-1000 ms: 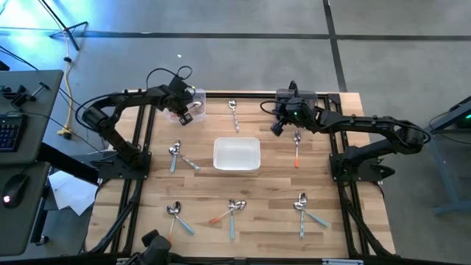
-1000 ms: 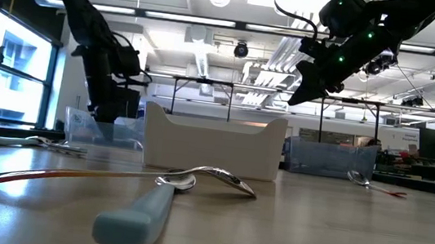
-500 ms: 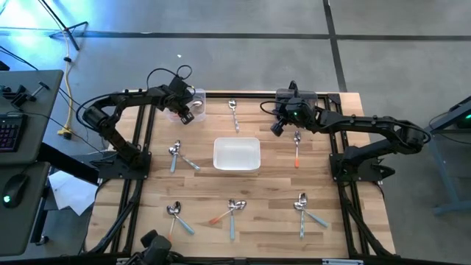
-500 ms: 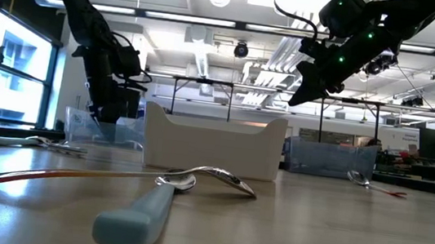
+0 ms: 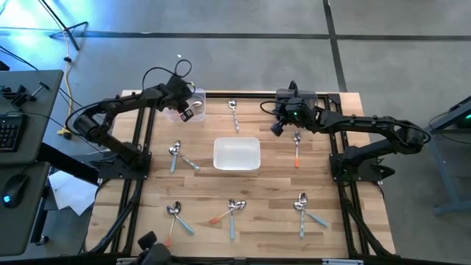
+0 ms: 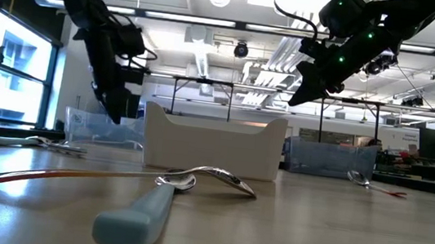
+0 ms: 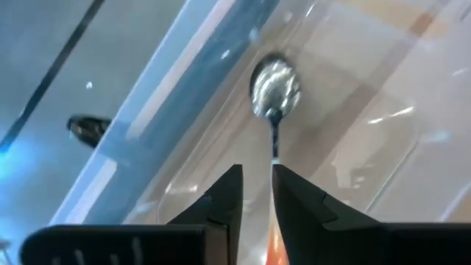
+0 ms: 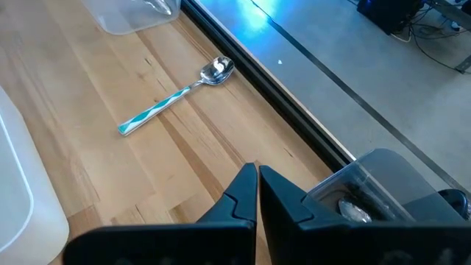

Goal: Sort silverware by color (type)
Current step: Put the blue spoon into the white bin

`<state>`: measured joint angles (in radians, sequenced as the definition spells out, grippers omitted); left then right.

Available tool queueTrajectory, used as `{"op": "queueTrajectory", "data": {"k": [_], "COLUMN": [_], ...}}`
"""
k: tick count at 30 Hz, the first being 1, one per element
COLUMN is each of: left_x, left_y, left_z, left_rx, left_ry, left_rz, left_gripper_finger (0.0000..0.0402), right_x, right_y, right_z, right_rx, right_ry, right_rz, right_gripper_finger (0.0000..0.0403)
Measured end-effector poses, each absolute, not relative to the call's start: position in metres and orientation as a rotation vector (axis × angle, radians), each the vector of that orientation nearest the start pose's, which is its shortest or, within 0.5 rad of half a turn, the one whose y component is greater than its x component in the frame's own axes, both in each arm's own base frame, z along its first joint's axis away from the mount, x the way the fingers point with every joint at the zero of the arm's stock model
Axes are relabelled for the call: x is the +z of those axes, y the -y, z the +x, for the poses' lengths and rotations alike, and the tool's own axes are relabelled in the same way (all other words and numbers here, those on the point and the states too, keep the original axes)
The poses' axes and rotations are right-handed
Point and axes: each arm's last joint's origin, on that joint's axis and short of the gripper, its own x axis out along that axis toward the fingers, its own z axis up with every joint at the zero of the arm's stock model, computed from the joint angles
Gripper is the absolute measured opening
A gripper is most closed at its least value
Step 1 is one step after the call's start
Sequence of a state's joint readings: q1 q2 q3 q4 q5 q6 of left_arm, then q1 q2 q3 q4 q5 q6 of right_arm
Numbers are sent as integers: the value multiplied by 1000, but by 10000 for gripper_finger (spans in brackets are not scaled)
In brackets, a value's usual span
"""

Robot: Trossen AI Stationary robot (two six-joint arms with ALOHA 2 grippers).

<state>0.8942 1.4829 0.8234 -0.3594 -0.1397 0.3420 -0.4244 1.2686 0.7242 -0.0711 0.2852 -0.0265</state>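
My left gripper (image 5: 188,112) hangs over the clear bin (image 5: 193,101) at the table's far left, fingers (image 7: 224,197) a little apart. An orange-handled spoon (image 7: 274,88) lies in that bin below them, its handle showing through the gap. My right gripper (image 5: 277,126) hovers shut and empty above the table, beside an orange-handled spoon (image 5: 296,147) lying flat. Another spoon (image 8: 176,96) lies at the far centre (image 5: 234,114). Pairs of spoons lie at the left (image 5: 176,156) and along the near side (image 5: 175,216), (image 5: 232,212), (image 5: 305,210).
A white bin (image 5: 236,140) stands at the table's centre. A second clear bin (image 8: 372,188) at the far right holds a spoon bowl. In the low view, a blue-handled spoon (image 6: 136,220) and an orange-handled one (image 6: 55,176) lie crossed nearest the camera.
My left gripper has risen from low inside the clear bin to above its rim and tipped to a slant. The right arm has kept still.
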Motion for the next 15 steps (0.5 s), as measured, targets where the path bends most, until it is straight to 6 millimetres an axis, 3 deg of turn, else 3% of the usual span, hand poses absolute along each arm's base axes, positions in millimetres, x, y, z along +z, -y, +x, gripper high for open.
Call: {"op": "queueTrajectory", "data": {"k": [7, 15], "left_x": [187, 176], "left_y": [-223, -230], "left_z": [186, 197], "left_rx": [748, 706], "left_ry": [-953, -883], "left_rz": [-106, -131], "left_gripper_finger": [8, 1], "right_x": [222, 222], "right_y": [114, 114], "right_z": [232, 231], "right_rx": [-676, -676], "right_ry": [-667, -676], "right_rz": [21, 25], "right_gripper_finger": [0, 0]}}
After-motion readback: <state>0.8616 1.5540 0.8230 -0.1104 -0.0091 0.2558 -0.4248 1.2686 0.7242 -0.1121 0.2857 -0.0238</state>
